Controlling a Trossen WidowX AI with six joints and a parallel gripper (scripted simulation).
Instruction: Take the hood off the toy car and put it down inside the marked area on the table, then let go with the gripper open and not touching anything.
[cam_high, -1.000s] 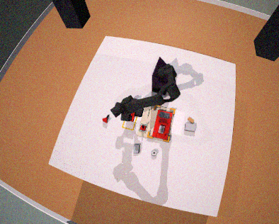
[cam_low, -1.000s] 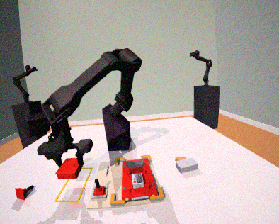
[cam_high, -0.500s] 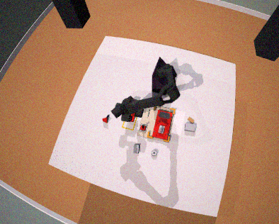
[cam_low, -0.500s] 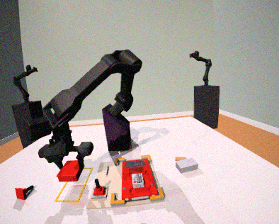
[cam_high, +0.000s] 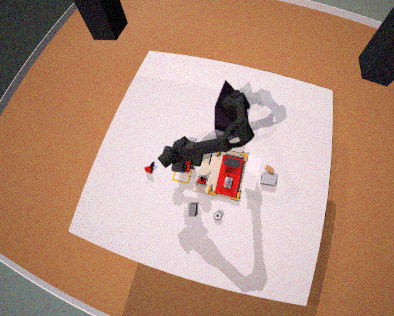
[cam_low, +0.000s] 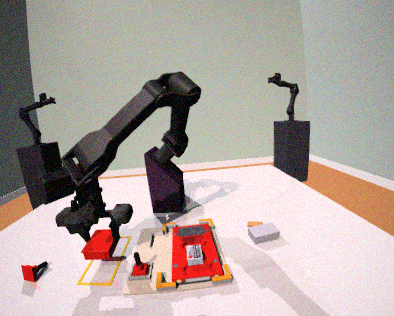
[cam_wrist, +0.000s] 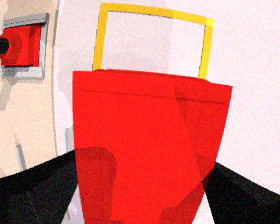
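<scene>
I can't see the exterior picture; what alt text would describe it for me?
A black robot arm's gripper holds a red hood above a white table, partly over a yellow outline. To the right sits a red toy car on a beige board; a small grey block lies beyond.

In the wrist view, the red hood (cam_wrist: 150, 135) runs off the six o'clock edge and hides the near part of the yellow outline (cam_wrist: 100, 40); we can't see its pads' contact clearly. From above, the arm (cam_high: 200, 148) covers most of the hood (cam_high: 187, 166) for us.
</scene>
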